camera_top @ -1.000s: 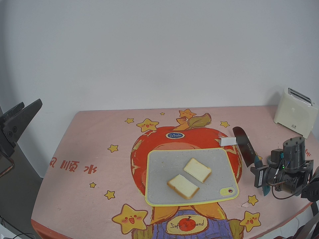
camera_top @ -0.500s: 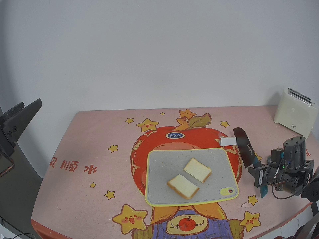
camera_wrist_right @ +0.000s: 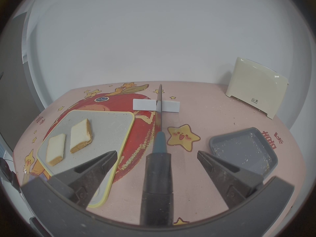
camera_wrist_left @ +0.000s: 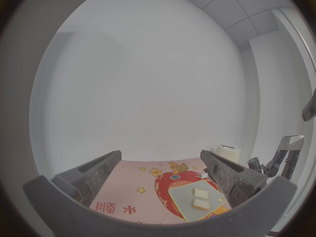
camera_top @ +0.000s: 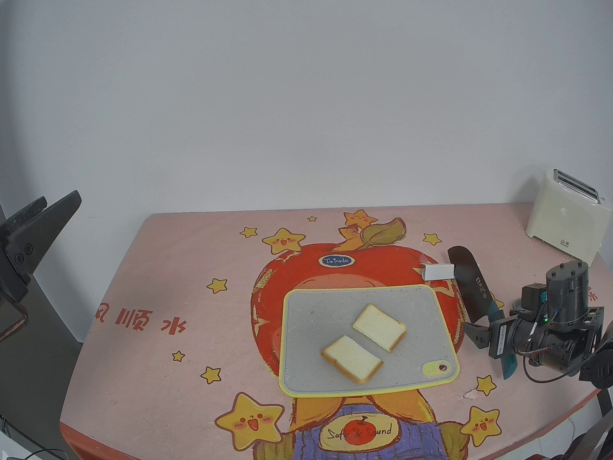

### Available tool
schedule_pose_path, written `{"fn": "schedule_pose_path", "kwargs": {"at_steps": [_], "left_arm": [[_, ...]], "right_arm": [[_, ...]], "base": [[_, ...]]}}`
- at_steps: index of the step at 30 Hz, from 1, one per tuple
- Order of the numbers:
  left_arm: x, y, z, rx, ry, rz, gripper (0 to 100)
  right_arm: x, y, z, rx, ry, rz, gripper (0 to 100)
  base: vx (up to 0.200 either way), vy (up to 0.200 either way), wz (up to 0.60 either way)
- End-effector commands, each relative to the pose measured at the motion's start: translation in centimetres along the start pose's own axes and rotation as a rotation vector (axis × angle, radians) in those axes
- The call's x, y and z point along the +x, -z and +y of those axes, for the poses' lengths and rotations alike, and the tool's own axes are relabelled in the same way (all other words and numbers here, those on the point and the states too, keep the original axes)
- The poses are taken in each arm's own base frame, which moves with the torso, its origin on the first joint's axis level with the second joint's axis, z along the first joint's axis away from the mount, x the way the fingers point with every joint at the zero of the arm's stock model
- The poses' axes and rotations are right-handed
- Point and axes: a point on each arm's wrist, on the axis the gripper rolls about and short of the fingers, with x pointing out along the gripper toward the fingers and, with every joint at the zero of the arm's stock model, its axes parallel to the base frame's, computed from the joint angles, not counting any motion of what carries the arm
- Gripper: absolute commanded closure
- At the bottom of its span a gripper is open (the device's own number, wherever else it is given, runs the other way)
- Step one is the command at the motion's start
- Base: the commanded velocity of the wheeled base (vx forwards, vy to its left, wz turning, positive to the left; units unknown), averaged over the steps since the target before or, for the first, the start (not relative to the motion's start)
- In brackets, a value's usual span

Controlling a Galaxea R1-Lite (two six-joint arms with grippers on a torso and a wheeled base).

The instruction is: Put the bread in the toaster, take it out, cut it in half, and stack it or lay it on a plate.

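Head view: two bread halves [camera_top: 379, 327] lie side by side on the cutting board [camera_top: 313, 327], the toaster [camera_top: 568, 215] well right of it. Left wrist view: the left pincer [camera_wrist_left: 160, 155] hangs released, well apart from the board. Right wrist view: the right pincer [camera_wrist_right: 156, 155] gapes released astride the knife [camera_wrist_right: 160, 144] handle, just right of the board.

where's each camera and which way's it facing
Head view: on the head, facing down at the table; left hand at left, right hand at right.
Left wrist view: off the table's left, looking across to the toaster; open left hand frames it.
Right wrist view: low at the right, facing along the knife; open right hand flanks it.
All share cutting board and bread.
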Motion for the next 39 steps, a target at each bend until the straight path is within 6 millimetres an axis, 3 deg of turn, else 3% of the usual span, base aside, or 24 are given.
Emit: {"fn": "schedule_pose_path", "kwargs": {"at_steps": [1, 20, 22, 27, 29, 30, 31, 33, 34, 35, 36, 37, 39], "left_arm": [[0.0, 0.0, 0.0, 0.000, -0.001, 0.000, 0], [-0.1, 0.7, 0.2, 0.004, -0.012, 0.020, 0], [-1.4, 1.0, 0.4, 0.010, -0.031, -0.004, 0], [-7.3, 0.9, 0.7, 0.058, -0.088, -0.172, 0], [-8.1, 1.6, 0.8, 0.065, -0.110, -0.179, 0], [-9.0, 2.9, 1.1, 0.068, -0.146, -0.174, 0], [-10.8, 5.8, 1.6, 0.071, -0.192, -0.170, 0], [-12.4, 10.0, 2.3, 0.081, -0.225, -0.138, 0], [-12.4, 10.0, 2.3, 0.081, -0.225, -0.138, 0], [-13.2, 13.6, 2.9, 0.091, -0.249, -0.098, 0], [-13.3, 15.6, 3.3, 0.106, -0.279, -0.022, 0], [-13.2, 16.4, 3.5, 0.086, -0.296, 0.070, 0], [-13.2, 16.4, 3.5, 0.046, -0.296, 0.096, 0]], "right_arm": [[-0.3, -0.4, 0.0, 0.007, -0.005, -0.024, 0], [-3.3, -2.5, -0.4, -0.002, -0.024, -0.178, 0], [-3.6, -3.0, -0.4, 0.004, -0.028, -0.201, 0], [-3.7, -2.8, 0.1, -0.017, -0.052, -0.196, 0], [-3.7, -2.7, 0.2, -0.021, -0.057, -0.193, 0], [-3.8, -2.6, 0.4, -0.026, -0.065, -0.192, 0], [-4.0, -2.6, 0.7, -0.035, -0.080, -0.198, 0], [-4.2, -2.8, 0.7, -0.031, -0.084, -0.210, 0], [-4.2, -2.8, 0.7, -0.031, -0.084, -0.210, 0], [-4.4, -2.9, 0.6, -0.029, -0.085, -0.220, 0], [-4.4, -3.0, 0.5, -0.028, -0.082, -0.223, 0], [-4.4, -3.0, 0.5, -0.030, -0.080, -0.222, 0], [-4.3, -2.9, 0.5, -0.035, -0.082, -0.216, 0]], "base": [[0.000, 0.000, 0.00], [0.000, 0.000, 0.00], [0.000, 0.000, 0.00], [0.000, 0.000, 0.00], [0.000, 0.000, 0.00], [0.000, 0.000, 0.00], [0.000, 0.000, 0.00], [0.000, 0.000, 0.00], [0.000, 0.000, 0.00], [0.000, 0.000, 0.00], [0.000, 0.000, 0.00], [0.000, 0.000, 0.00], [0.000, 0.000, 0.00]]}}
